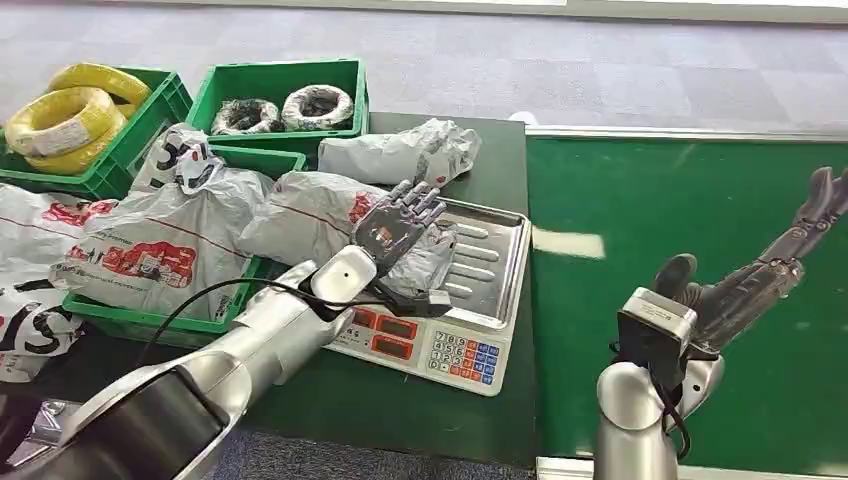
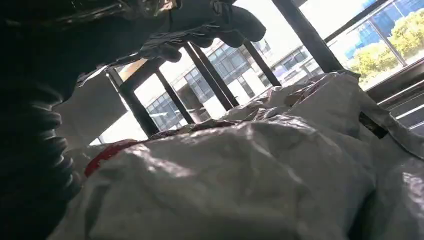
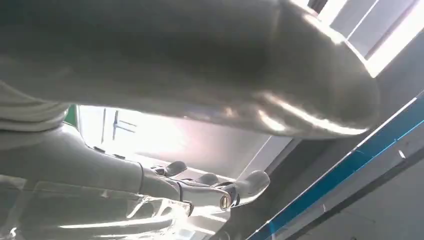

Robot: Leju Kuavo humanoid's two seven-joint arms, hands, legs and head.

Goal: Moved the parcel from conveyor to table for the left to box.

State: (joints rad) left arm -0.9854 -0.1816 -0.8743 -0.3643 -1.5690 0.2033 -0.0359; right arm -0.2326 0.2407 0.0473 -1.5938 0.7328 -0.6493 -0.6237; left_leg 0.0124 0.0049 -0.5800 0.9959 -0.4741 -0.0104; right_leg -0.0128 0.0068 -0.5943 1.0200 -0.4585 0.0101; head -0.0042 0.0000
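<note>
The parcel (image 1: 320,215) was a grey plastic mailing bag with red printing, crumpled and soft in outline. It lay on its side across the near left part of my scale's metal tray (image 1: 500,262), with its far end overhanging the tray toward the green crate (image 1: 150,318) beside it. My left hand (image 1: 398,228) rested on the parcel's tray end, fingers spread over the plastic. In my left wrist view the parcel (image 2: 240,185) showed as a wrinkled grey-white surface with a red mark near one end.
</note>
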